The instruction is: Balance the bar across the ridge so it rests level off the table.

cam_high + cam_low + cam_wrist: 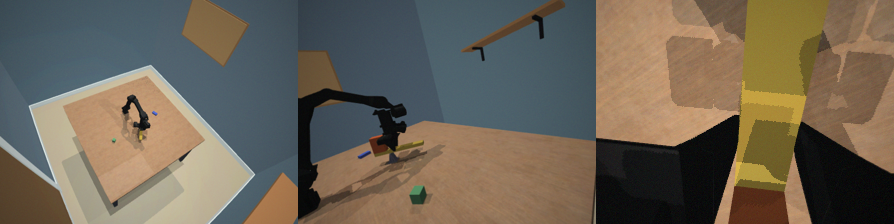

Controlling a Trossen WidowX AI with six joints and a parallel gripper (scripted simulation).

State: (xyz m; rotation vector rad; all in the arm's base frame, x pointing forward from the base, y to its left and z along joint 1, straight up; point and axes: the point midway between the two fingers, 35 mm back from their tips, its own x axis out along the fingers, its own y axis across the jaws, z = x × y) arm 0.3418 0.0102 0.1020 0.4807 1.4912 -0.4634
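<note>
The yellow bar point(140, 135) point(416, 143) point(783, 55) is held above the table, with an orange-red block point(376, 145) point(758, 206) on its end nearer the arm's base. My gripper point(394, 148) point(766, 125) is shut on the bar, one finger on each side, just beyond the block. The grey ridge point(393, 158) stands on the table point(104, 125) point(507, 178) directly under the gripped part. The bar's underside is at or just above the ridge top; I cannot tell if they touch. Both bar ends are off the table.
A green cube point(114, 140) point(417, 194) lies on the table, off to one side of the bar. A small blue block point(155, 113) point(364, 154) lies on the other side. The arm and its shadows cross the table near the bar.
</note>
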